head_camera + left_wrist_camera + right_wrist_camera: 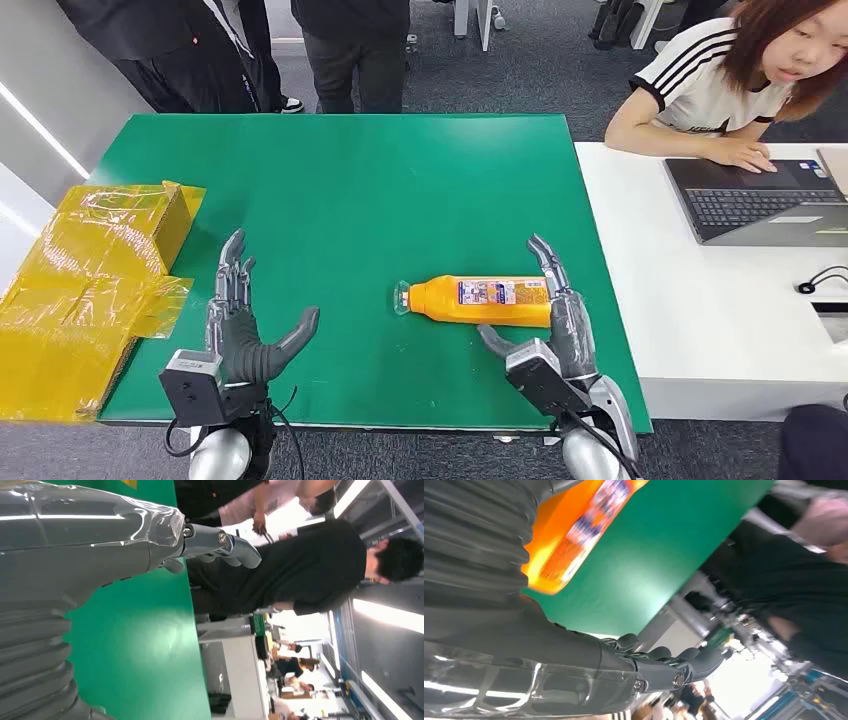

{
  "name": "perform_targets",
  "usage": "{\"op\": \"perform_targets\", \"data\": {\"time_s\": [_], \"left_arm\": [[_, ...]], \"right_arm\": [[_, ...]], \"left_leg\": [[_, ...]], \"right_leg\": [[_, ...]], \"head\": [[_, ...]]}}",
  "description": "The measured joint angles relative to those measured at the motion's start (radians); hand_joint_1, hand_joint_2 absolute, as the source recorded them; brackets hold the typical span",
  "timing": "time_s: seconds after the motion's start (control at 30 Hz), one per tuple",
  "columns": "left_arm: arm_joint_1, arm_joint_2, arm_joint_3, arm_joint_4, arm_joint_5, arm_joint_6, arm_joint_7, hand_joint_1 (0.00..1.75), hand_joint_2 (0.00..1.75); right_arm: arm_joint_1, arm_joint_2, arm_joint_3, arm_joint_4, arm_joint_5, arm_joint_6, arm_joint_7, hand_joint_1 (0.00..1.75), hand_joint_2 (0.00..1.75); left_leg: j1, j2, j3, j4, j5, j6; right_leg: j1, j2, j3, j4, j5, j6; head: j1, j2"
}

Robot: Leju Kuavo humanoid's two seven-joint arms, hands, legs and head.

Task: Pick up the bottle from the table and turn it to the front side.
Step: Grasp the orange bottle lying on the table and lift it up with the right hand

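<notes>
The bottle's (480, 300) far end sits behind the right hand (560, 320), so its base is hidden, and the print on its label (500, 293) is too small to read. In the right wrist view the bottle (569, 535) is a blurred orange shape, cut off by the grey wrist cover. The bottle lies on its side on the green table (350, 190), right of centre in the head view, cap (401, 298) pointing left. The right hand is held with fingers apart — whether it touches the bottle I cannot tell. The left hand (245, 330), lower left, is spread and holds nothing. Crumpled yellow boxes (85, 290) lie at the table's left edge — a person (740, 70) at upper right leans over a laptop (760, 200) on a white desk (660, 300), and two people (270, 50) stand beyond the far edge.
</notes>
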Motion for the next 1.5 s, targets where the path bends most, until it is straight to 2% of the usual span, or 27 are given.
{"op": "perform_targets", "data": {"time_s": [0.1, 0.33, 0.57, 0.77, 0.9, 1.17, 1.37, 1.5], "left_arm": [[-0.026, -0.005, -0.005, 0.027, 0.004, -0.008, 0.001, 0.00, 1.75], [-0.098, -0.013, -0.024, 0.097, 0.019, -0.039, 0.003, 0.00, 1.75], [-0.144, -0.015, -0.039, 0.157, 0.024, -0.067, 0.006, 0.00, 1.75], [-0.183, -0.019, -0.046, 0.202, 0.027, -0.087, 0.006, 0.00, 1.75], [-0.196, -0.022, -0.046, 0.218, 0.027, -0.096, 0.007, 0.00, 1.75], [-0.219, -0.029, -0.046, 0.243, 0.029, -0.117, 0.019, 0.00, 1.75], [-0.247, -0.029, -0.046, 0.253, 0.105, -0.207, 0.049, 0.00, 1.75], [-0.251, -0.029, -0.046, 0.256, 0.123, -0.225, 0.058, 0.00, 1.75]], "right_arm": [[-0.034, -0.020, -0.007, 0.034, 0.018, 0.026, 0.032, 0.00, 1.75], [-0.174, -0.090, 0.003, 0.185, 0.083, 0.163, 0.152, 0.00, 1.75], [-0.291, -0.142, 0.048, 0.338, 0.101, 0.270, 0.193, 0.00, 1.75], [-0.440, -0.161, 0.124, 0.520, 0.108, 0.398, 0.181, 0.00, 1.75], [-0.527, -0.162, 0.169, 0.628, 0.090, 0.446, 0.163, 0.00, 1.75], [-0.612, -0.160, 0.239, 0.787, 0.037, 0.529, 0.108, 0.00, 1.75], [-0.724, -0.157, 0.315, 0.927, 0.007, 0.727, 0.109, 0.00, 1.75], [-0.757, -0.161, 0.354, 0.978, -0.008, 0.768, 0.107, 0.00, 1.75]], "left_leg": [[0.000, 0.000, 0.000, 0.000, 0.000, 0.000], [0.000, 0.001, 0.000, 0.000, 0.001, 0.000], [0.000, 0.001, 0.000, 0.000, 0.002, 0.001], [0.000, 0.001, 0.000, 0.001, 0.002, 0.001], [0.000, 0.001, 0.000, 0.001, 0.003, 0.002], [0.000, 0.000, -0.001, 0.001, 0.003, 0.002], [0.000, 0.001, 0.002, 0.001, 0.003, 0.002], [0.000, 0.001, 0.002, 0.002, 0.003, 0.002]], "right_leg": [[0.000, 0.000, 0.000, 0.000, 0.000, 0.000], [0.000, 0.001, 0.000, 0.000, 0.001, 0.000], [0.000, 0.001, 0.000, 0.000, 0.001, 0.000], [0.000, 0.002, -0.001, 0.000, 0.002, -0.001], [0.000, 0.001, -0.001, 0.000, 0.003, -0.001], [0.000, 0.000, -0.001, 0.000, 0.003, -0.001], [0.000, 0.001, 0.001, 0.000, 0.003, -0.001], [0.000, 0.001, 0.002, 0.000, 0.003, -0.001]], "head": [[0.000, 0.000], [0.000, 0.000], [0.000, 0.000], [0.000, 0.000], [0.000, 0.000], [0.000, 0.000], [0.000, 0.000], [0.000, 0.000]]}}
